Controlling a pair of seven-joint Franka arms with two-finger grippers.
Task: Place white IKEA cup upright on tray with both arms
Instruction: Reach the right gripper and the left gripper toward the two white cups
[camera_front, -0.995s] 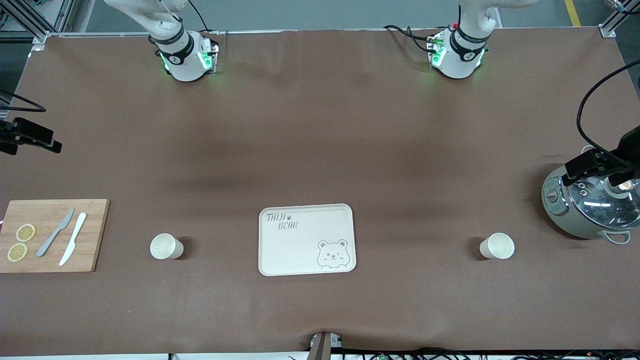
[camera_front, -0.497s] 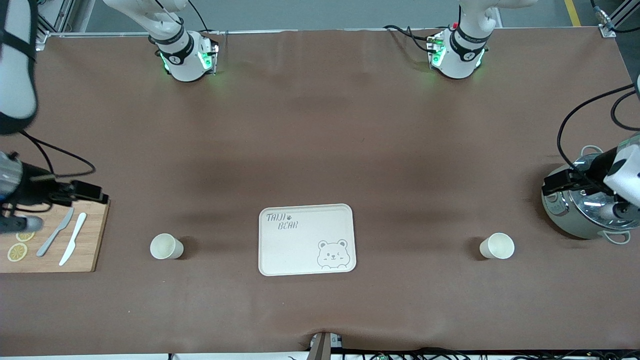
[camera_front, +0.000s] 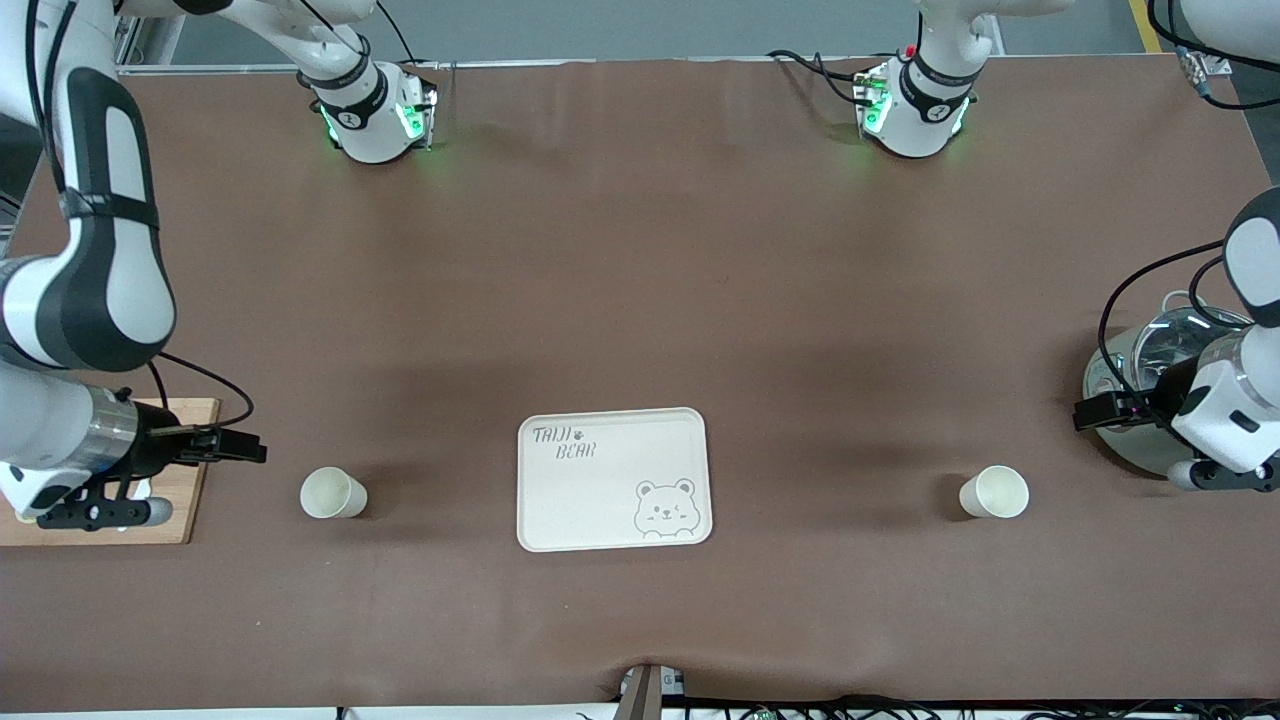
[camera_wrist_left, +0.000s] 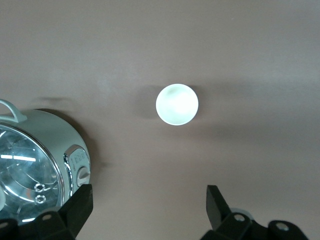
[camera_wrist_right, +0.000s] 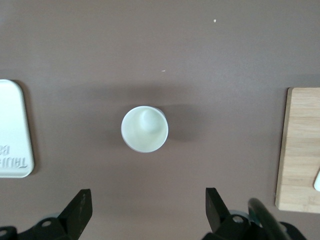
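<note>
Nothing placed yet: cream rectangular bear-print tray (camera_front: 613, 479) bare, one white cup (camera_front: 333, 493) at its right-arm end, one (camera_front: 994, 492) at its left-arm end; right gripper (camera_wrist_right: 145, 210) and left gripper (camera_wrist_left: 148, 205) fingers released, empty.

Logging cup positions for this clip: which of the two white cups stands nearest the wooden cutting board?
The cup toward the right arm's end of the table, beside the cutting board; the other cup stands by the cooker, past the tray.
</note>
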